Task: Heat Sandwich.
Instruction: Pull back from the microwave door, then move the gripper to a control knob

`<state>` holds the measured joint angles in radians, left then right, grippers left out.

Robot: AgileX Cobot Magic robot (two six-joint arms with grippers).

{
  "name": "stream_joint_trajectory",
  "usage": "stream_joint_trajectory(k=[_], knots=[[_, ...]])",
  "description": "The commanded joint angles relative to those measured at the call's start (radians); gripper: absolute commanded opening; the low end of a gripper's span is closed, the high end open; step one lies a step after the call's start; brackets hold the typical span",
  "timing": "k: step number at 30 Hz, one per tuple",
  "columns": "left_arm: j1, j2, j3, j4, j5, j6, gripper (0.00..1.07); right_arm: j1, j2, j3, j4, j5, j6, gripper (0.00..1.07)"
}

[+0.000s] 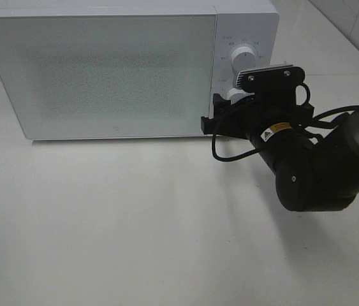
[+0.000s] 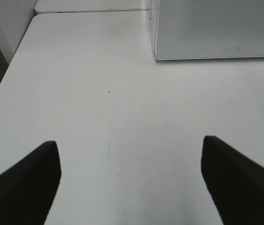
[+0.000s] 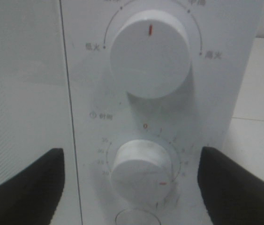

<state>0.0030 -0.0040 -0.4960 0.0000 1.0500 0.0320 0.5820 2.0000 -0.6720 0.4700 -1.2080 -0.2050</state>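
Observation:
The sandwich is out of view. The white microwave stands at the back of the table with its door closed. My right gripper is up against the control panel. In the right wrist view my right gripper is open, its dark fingers on either side of the lower timer knob without touching it. The upper power knob sits above it. My left gripper is open over bare table, with nothing between its fingers.
The white table spreads in front of the microwave. In the left wrist view the microwave's lower corner lies ahead, and the table edge drops to a dark floor. The right arm's black body hangs over the table's right side.

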Motion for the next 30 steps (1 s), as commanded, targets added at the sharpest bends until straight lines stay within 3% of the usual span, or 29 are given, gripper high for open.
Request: stream_joint_trajectory(k=[1,8,21,26,28,29,30], knots=[[0.001,-0.022,0.003,-0.009,-0.013,-0.003,0.76,0.003,-0.003,-0.032,0.04,-0.025,-0.041,0.76],[0.001,-0.022,0.003,-0.009,-0.013,-0.003,0.76,0.003,0.011,-0.071,0.095,0.023,-0.064,0.76],[0.001,-0.022,0.003,-0.009,-0.013,-0.003,0.76,0.003,0.074,-0.107,0.085,0.014,-0.063,0.72],[0.001,-0.022,0.003,-0.009,-0.013,-0.003,0.76,0.003,0.074,-0.107,0.088,0.049,-0.06,0.6],[0.001,-0.022,0.003,-0.009,-0.013,-0.003,0.76,0.003,0.074,-0.107,0.09,0.054,-0.06,0.51],[0.001,-0.022,0.003,-0.009,-0.013,-0.003,0.76,0.003,0.074,-0.107,0.09,0.056,-0.06,0.4],[0.001,-0.022,0.003,-0.009,-0.013,-0.003,0.76,0.003,0.074,-0.107,0.09,0.056,-0.06,0.4]])
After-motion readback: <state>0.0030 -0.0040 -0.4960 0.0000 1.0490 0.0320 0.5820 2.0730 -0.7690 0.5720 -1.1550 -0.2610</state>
